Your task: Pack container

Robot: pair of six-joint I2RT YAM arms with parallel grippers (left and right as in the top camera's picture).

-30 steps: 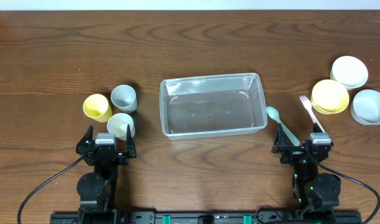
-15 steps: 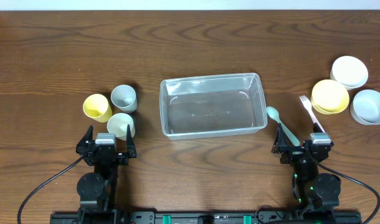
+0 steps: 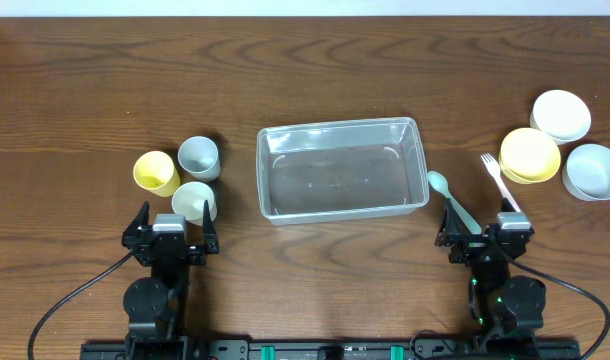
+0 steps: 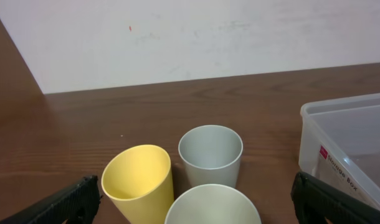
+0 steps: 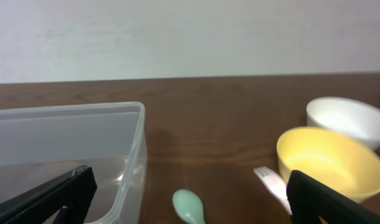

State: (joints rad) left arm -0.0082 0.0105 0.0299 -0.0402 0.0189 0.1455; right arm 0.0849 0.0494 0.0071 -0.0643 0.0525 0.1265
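The clear rectangular container (image 3: 340, 168) stands empty at the table's middle; its corner shows at the right of the left wrist view (image 4: 358, 143) and at the left of the right wrist view (image 5: 65, 149). My left gripper (image 3: 171, 228) is open at the near left, just short of three cups: yellow (image 3: 156, 172), grey (image 3: 199, 156) and pale green (image 3: 193, 201). My right gripper (image 3: 483, 232) is open at the near right, with a mint spoon (image 3: 451, 199) and a white fork (image 3: 499, 180) lying between its fingers. Nothing is held.
Three bowls sit at the far right: yellow (image 3: 530, 155), white (image 3: 561, 115) and pale blue (image 3: 594, 171). The cups show in the lower middle of the left wrist view. A white wall runs behind the table's far edge.
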